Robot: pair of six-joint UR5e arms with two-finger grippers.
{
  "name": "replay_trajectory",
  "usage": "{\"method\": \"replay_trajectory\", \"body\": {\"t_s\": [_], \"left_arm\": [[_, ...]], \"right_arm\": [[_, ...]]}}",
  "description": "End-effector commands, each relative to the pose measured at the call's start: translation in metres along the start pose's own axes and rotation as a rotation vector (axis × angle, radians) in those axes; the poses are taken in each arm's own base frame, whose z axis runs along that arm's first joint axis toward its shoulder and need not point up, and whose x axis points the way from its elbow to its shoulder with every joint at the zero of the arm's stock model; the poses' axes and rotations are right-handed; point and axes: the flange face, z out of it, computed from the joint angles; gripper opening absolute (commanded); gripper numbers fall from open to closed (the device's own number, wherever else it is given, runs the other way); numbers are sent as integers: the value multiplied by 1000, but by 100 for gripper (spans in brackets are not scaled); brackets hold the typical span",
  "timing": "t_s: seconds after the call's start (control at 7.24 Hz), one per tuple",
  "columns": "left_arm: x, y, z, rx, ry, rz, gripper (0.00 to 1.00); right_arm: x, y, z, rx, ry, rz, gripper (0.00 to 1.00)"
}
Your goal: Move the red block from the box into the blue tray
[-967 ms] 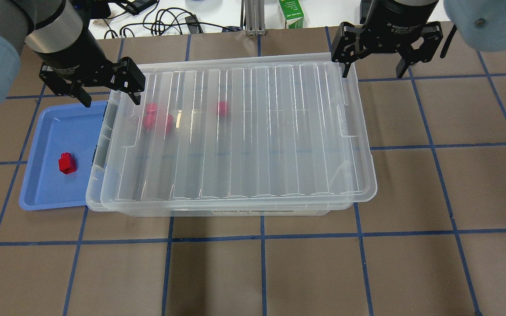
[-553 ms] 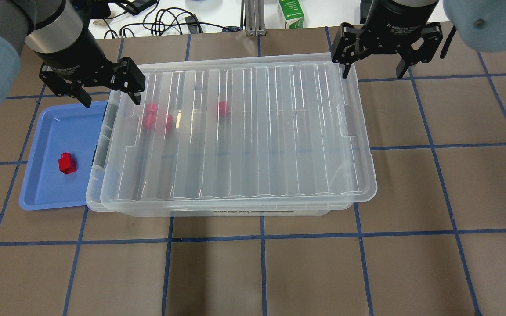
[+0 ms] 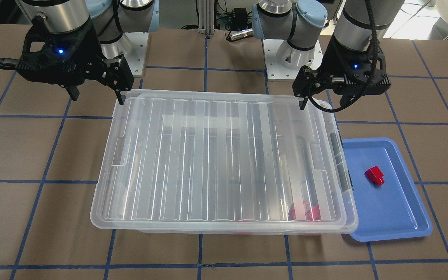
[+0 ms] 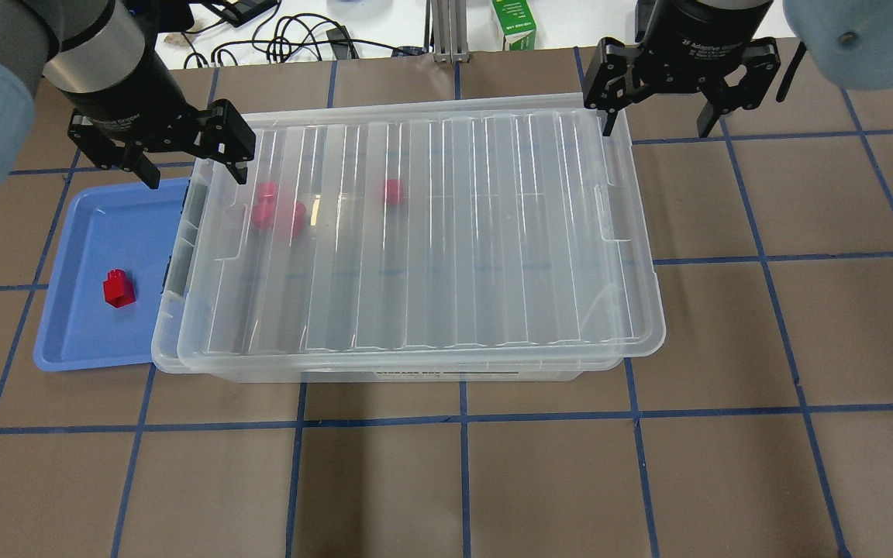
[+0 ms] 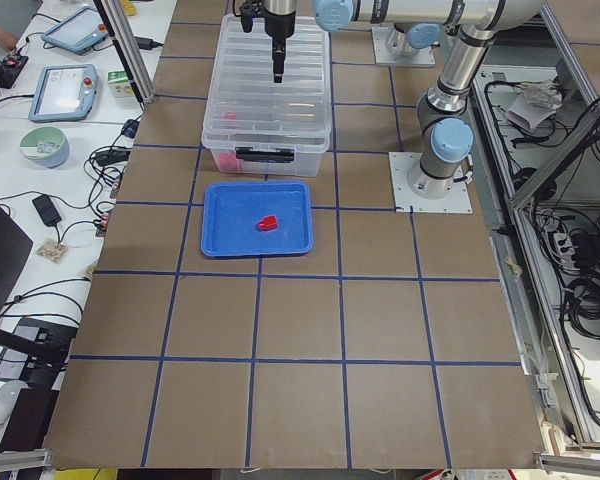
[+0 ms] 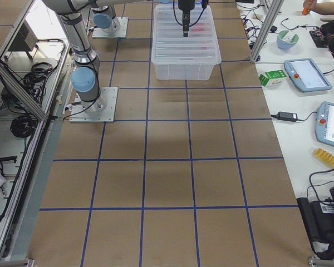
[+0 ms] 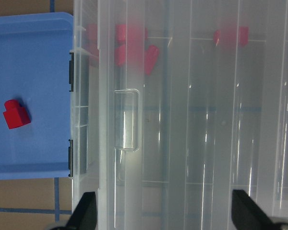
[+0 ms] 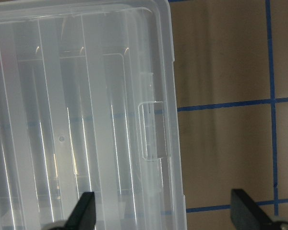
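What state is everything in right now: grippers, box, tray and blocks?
box: lid on.
red block: loose in the blue tray.
blue tray: beside the box, holding that block.
other red blocks: inside the box.
left gripper: open, empty, above the box's tray-side end.
right gripper: open, empty, above the box's other end.

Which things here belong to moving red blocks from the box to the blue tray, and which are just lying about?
Job: clear box, its lid, red blocks inside, blue tray, red block already in tray.
Lying about: green carton, cables, teach pendants.
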Motion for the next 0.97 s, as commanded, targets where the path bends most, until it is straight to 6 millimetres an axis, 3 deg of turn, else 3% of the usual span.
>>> {"method": "replay_trajectory", "body": {"t_s": [0.0, 0.83], "left_arm": [[0, 0, 0, 1, 1, 0, 100], [1, -1, 1, -1, 1, 0, 100]], "right_arm": [[1, 3, -3, 5, 1, -2, 100], [0, 1, 3, -9, 0, 0, 100]]}}
